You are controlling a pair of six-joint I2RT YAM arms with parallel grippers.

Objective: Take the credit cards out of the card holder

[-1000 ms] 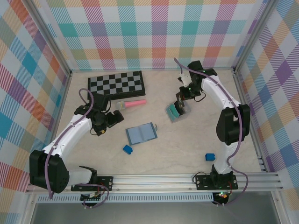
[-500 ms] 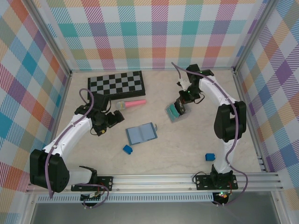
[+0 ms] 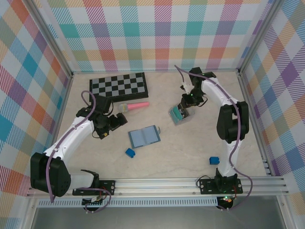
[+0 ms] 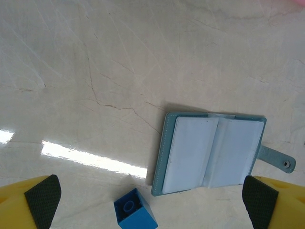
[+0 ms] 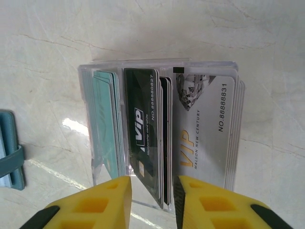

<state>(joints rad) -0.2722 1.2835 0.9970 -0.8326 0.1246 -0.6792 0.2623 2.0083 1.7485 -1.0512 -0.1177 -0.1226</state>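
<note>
The slate-blue card holder [image 3: 144, 137] lies open and flat mid-table, its pale inside panels [image 4: 212, 152] facing up and its strap at the right. My left gripper [image 3: 119, 119] hovers just left of it, wide open [image 4: 151, 198] and empty. My right gripper [image 3: 183, 107] hangs over a clear box [image 3: 178, 114] of credit cards. Its jaws [image 5: 152, 191] are slightly open around the edge of black VIP cards [image 5: 145, 129], with a gap on each side. Teal cards [image 5: 106, 119] and a silver VIP card [image 5: 205, 129] stand beside them. The card holder's edge [image 5: 9, 152] shows at the left.
A folded chessboard [image 3: 118, 85] lies at the back left, with a pink toy microphone [image 3: 133, 106] in front of it. One small blue block [image 3: 129, 152] [image 4: 135, 210] sits by the holder's near corner, another [image 3: 214, 160] at the near right. Metal rails edge the table.
My right gripper's jaws have parted after being shut, letting go of a black card in the clear box, and that wrist has moved slightly down. The left arm is still.
</note>
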